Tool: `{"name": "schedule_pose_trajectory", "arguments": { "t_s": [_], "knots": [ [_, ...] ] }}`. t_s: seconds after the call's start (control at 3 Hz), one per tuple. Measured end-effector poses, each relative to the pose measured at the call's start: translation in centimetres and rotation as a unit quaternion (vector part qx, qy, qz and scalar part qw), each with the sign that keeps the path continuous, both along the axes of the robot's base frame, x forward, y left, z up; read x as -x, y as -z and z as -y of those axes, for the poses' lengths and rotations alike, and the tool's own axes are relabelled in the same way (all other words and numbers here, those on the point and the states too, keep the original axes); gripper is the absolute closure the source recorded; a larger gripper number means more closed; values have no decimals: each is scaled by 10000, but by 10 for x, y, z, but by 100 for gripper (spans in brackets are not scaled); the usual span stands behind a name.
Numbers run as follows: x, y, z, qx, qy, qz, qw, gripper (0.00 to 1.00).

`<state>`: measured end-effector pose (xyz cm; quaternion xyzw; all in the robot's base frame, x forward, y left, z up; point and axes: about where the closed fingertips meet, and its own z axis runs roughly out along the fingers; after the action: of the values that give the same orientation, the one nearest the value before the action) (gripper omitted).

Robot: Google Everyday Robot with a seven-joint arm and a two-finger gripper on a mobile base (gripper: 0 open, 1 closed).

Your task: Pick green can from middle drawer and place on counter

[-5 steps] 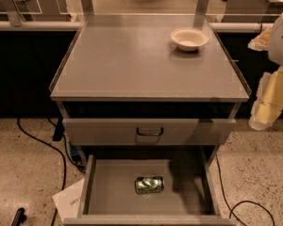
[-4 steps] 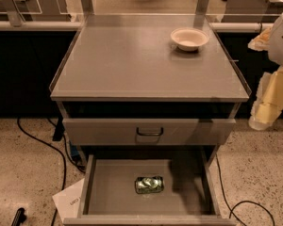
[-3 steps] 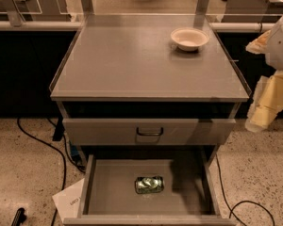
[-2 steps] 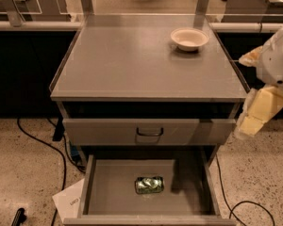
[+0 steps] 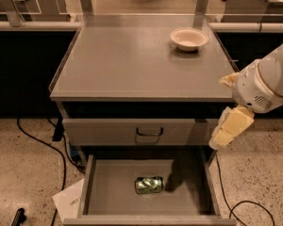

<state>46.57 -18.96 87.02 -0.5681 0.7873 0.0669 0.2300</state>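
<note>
Open drawer (image 5: 108, 192) holds green can (image 5: 149, 184); tool (image 5: 225, 132) hangs up-right, beside counter (image 5: 132, 60).

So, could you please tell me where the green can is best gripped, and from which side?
The green can lies on its side on the open drawer floor, long axis left to right, clear of the walls. I would come down from above and close across its round body at mid-length, front to back. The gripper hangs above the drawer's right side.

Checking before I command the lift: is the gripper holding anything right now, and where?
Nothing. The gripper hangs to the right of the cabinet, while the green can lies in the open drawer.
</note>
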Motion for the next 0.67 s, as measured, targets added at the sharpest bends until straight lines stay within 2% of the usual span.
{"name": "schedule_pose_trajectory", "arguments": {
  "t_s": [0.33, 0.67],
  "knots": [
    [-1, 1, 0, -10, 4, -2, 10000, 0],
    [3, 12, -5, 114, 58, 30, 9999, 0]
  ]
}}
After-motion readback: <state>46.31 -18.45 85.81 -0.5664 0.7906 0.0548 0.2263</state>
